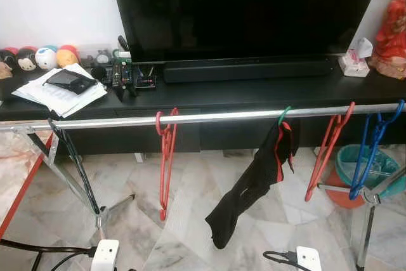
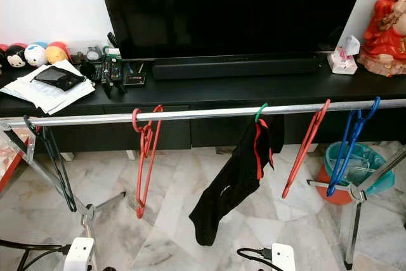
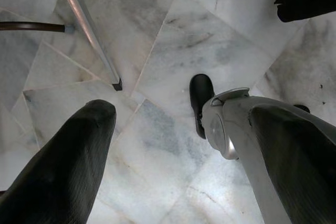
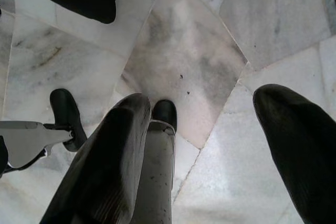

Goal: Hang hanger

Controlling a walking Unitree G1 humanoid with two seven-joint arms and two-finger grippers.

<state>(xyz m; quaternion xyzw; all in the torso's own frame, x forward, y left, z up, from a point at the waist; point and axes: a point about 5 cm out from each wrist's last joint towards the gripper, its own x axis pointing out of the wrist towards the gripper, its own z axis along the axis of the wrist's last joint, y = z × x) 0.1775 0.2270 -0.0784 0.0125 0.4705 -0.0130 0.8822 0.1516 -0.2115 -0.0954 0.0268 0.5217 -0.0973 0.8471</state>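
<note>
Silver rail (image 1: 209, 117) mid-frame. Hangers on it, left to right: black (image 1: 73, 160), red (image 1: 167, 157), green hook (image 1: 283, 114) over black garment (image 1: 254, 179) with red trim, red (image 1: 327, 147), blue (image 1: 371, 147). Floor (image 1: 190, 201) white-grey marble. Teal bin (image 1: 371, 166) lower right.

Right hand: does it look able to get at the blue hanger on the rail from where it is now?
Probably yes, after a lift. The right hand hangs open and empty over the marble floor. The blue hanger hangs on the rail at the robot's right, with a red hanger close beside it.
</note>
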